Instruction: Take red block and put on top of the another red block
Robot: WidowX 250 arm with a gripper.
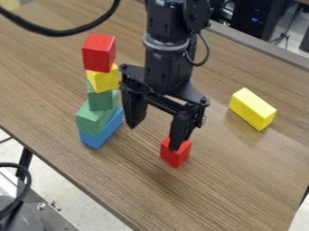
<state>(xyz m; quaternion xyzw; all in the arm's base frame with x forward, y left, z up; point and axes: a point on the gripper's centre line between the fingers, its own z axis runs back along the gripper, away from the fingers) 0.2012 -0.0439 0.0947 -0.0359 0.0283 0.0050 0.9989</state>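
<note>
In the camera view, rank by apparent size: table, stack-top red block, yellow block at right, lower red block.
1. Table
2. Stack-top red block and yellow block at right: too close to rank
3. Lower red block, partly hidden

I saw the black arm (pixel 166 67) come in from the top edge, nearly upright. Its gripper (pixel 154 137) hung below, pointing down, turned at a slant to me, with its two fingers (pixel 135 110) parted and a gap between them.
</note>
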